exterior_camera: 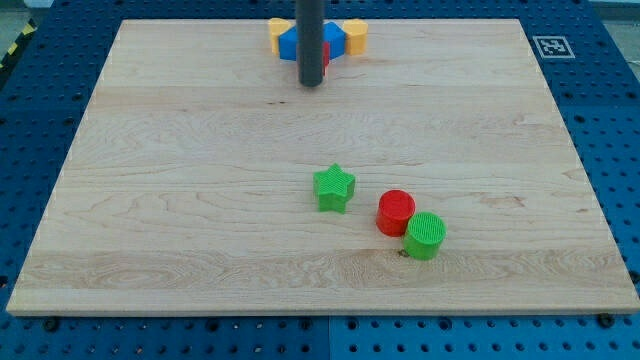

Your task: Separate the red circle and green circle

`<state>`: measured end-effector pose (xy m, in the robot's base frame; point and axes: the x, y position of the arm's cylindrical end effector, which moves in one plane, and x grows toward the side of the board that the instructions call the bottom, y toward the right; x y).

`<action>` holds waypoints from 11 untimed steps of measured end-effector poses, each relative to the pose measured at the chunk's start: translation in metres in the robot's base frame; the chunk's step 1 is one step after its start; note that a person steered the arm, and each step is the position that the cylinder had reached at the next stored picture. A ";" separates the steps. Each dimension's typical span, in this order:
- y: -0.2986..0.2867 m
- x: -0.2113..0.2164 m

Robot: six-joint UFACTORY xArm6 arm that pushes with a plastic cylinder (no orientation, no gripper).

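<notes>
The red circle (pixel 396 212) lies on the wooden board right of centre, toward the view's bottom. The green circle (pixel 425 235) touches it on its lower right side. A green star (pixel 334 188) lies a little to the left of the red circle, apart from it. My tip (pixel 312 84) is near the view's top centre, far above these blocks, just below a cluster of blocks at the board's top edge.
The cluster at the top edge holds a yellow block (pixel 279 33) on the left, two blue blocks (pixel 334 40) in the middle, a small red block (pixel 326 52) and a yellow block (pixel 355 35) on the right, partly hidden by the rod. A marker tag (pixel 549 46) sits on the blue frame at the top right.
</notes>
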<state>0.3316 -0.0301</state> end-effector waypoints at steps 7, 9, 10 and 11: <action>-0.047 0.144; -0.019 0.183; 0.011 0.206; 0.063 0.215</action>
